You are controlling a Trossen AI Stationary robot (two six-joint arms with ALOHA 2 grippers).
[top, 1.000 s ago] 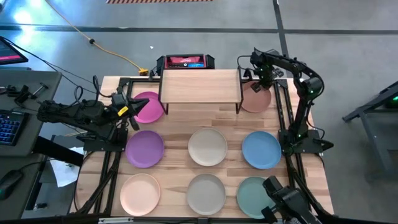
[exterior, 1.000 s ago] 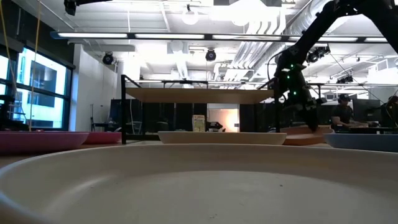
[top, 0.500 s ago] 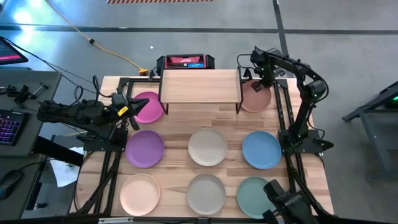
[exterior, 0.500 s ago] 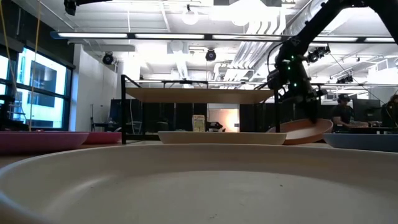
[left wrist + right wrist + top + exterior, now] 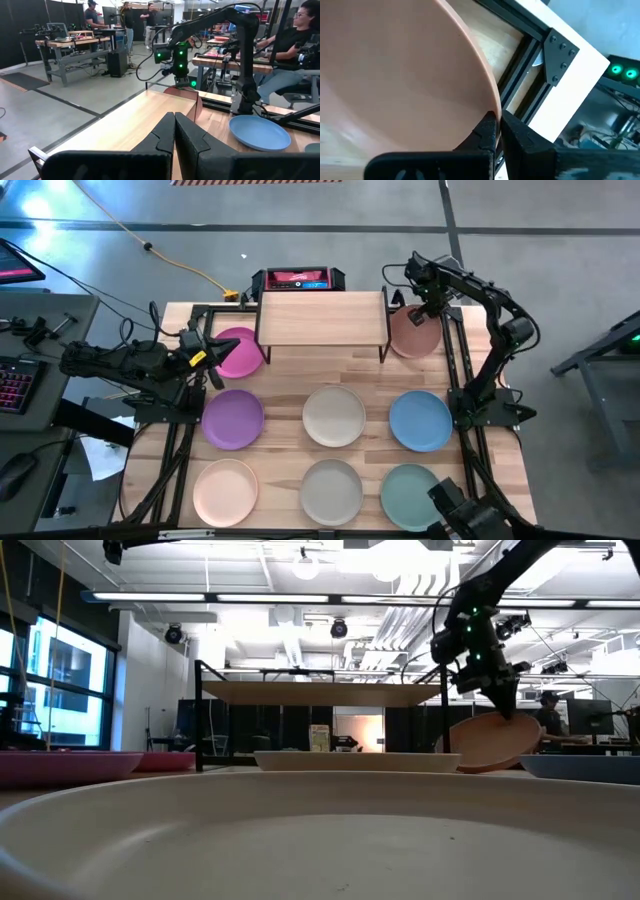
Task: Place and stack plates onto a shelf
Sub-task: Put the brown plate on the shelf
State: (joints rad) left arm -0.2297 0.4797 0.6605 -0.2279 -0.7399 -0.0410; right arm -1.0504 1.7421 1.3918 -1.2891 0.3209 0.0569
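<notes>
Shelf: rectangular light-wood board on thin black legs, at the table's far edge; top bare, open space beneath it in the low view.
Right gripper: just right of the shelf's right end, fingers clenched on the rim of the brown-pink plate.
Brown-pink plate: round, matte, shallow; tilted, gripped edge raised, its opposite edge low by the tabletop near the shelf's right legs.
Left gripper: left of the shelf, over the near-left edge of the pink plate; fingers pressed together, holding nothing.
Pink plate: flat on the table at the shelf's left front corner, partly under the board.
Row nearer than the shelf: purple plate, cream plate, blue plate; apart from one another.
Nearest row: peach plate, beige plate, teal plate.
Table: pale plank wood, bare strip between shelf and the cream plate.
</notes>
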